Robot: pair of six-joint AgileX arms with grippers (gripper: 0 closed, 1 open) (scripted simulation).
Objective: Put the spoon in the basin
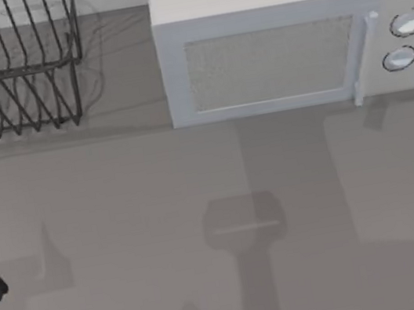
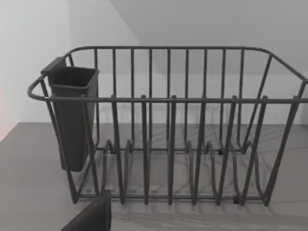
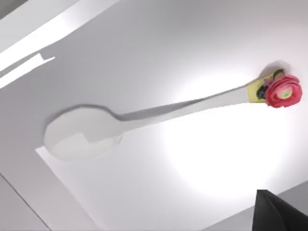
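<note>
Spoon (image 3: 144, 118), white, glossy, pink rose on its handle, lies flat; right gripper's grip state unclear; thin handle may slip.

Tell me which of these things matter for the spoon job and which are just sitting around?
Part of the job:
spoon, white with a pink flower on its handle end

Just sitting there:
microwave
wire dish rack
dark cup hung on the rack
</note>
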